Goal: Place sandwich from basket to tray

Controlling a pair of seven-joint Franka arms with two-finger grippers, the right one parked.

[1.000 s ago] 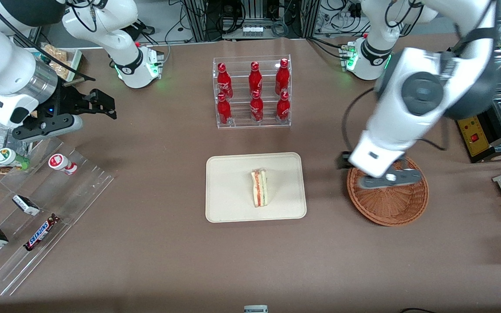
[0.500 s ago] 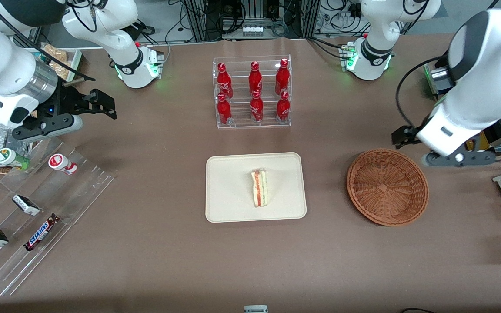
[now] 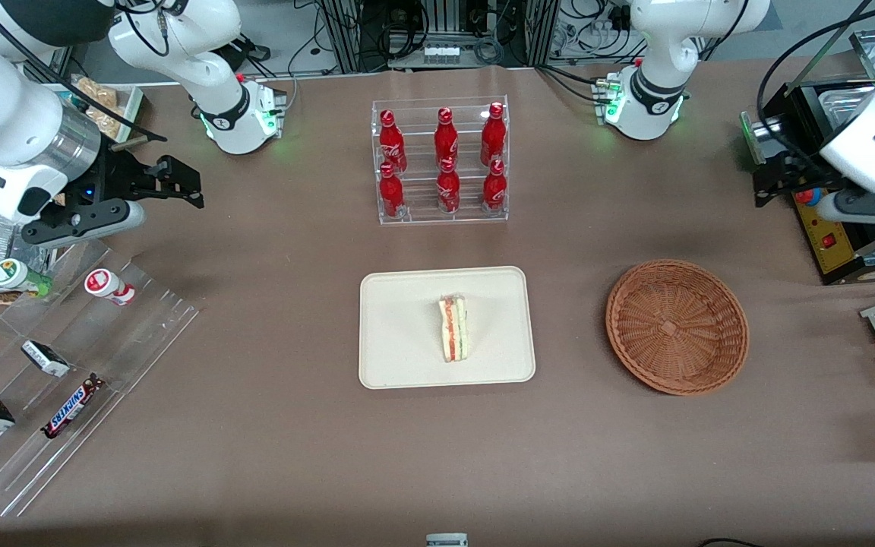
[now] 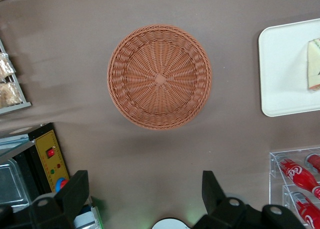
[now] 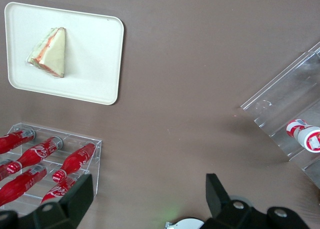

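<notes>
While the sandwich [image 3: 453, 329] lies on the tray [image 3: 399, 357], the woven basket [image 3: 677, 327] sits empty beside it on the brown desk [image 3: 293, 441], toward the working arm's end. The sandwich is a pale triangular wedge with its orange-red and green filling edge showing; it rests near the middle of the cream tray, touching nothing else. From the tray, the basket is at about three o'clock in the front view, apart from the tray with bare desk between them.

The left arm's end effector [image 3: 775, 182] hangs in the air at roughly one o'clock from the basket, well apart from it and close to a black box with a yellow panel [image 3: 825, 239] at the desk's edge. In the left wrist view its two dark fingers [image 4: 212, 191] stand wide apart, with nothing between them, and the basket shows whole between and past them.

A clear rack of red bottles [image 3: 441, 163] stands at twelve o'clock from the tray, farther from the front camera. Toward the parked arm's end lie clear acrylic racks [image 3: 65, 372] holding snack bars and a small white bottle [image 3: 108, 287].
</notes>
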